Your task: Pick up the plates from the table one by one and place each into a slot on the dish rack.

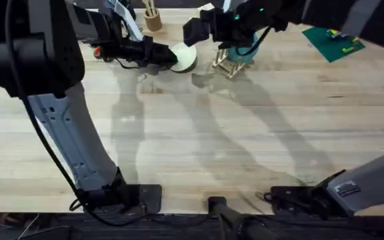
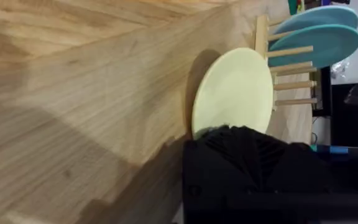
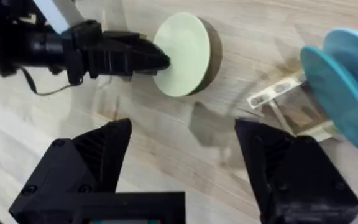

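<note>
left gripper [image 1: 169, 57]: clamped on cream plate [image 1: 185, 57], held tilted just left of dish rack [image 1: 229, 65] | right gripper [image 1: 202, 30]: above rack | turquoise plate [image 1: 244, 55]: standing in rack | table [image 1: 199, 140]: pale planks

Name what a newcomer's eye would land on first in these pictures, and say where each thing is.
First the cream plate, lifted off the table near its far edge, with the left gripper shut on its rim. Just right of it stands the dish rack, already holding two blue plates on edge: the turquoise plate and a paler blue plate behind it. The right gripper hovers open nearby, holding nothing.
</note>
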You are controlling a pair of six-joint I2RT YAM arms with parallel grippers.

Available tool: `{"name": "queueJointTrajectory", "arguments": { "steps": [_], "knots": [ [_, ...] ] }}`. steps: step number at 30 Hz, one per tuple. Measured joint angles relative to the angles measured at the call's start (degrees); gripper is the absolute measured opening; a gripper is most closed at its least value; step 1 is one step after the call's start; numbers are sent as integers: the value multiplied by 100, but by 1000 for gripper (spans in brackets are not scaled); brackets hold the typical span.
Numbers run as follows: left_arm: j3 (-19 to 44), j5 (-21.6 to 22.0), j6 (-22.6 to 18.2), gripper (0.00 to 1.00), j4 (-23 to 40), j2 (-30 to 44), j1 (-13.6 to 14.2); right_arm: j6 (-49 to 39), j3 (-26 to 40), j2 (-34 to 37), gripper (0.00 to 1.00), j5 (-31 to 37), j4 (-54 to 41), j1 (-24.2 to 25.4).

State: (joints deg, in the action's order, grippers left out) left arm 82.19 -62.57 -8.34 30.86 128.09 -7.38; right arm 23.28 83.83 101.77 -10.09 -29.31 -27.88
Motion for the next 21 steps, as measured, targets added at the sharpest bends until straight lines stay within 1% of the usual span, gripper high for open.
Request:
{"name": "queueJointTrajectory", "arguments": {
  "steps": [5,12,15,21],
  "knots": [
    [0,0,0,39,-1,0,0,638,0,95,993,421,150,-238],
    [0,-2,1,39,-1,0,0,1689,0,325,995,611,515,-337],
    [0,-2,0,39,1,0,0,1903,0,465,996,630,670,-360],
    [0,0,0,39,-1,0,0,2051,0,641,996,761,816,-375]
  ]
}}
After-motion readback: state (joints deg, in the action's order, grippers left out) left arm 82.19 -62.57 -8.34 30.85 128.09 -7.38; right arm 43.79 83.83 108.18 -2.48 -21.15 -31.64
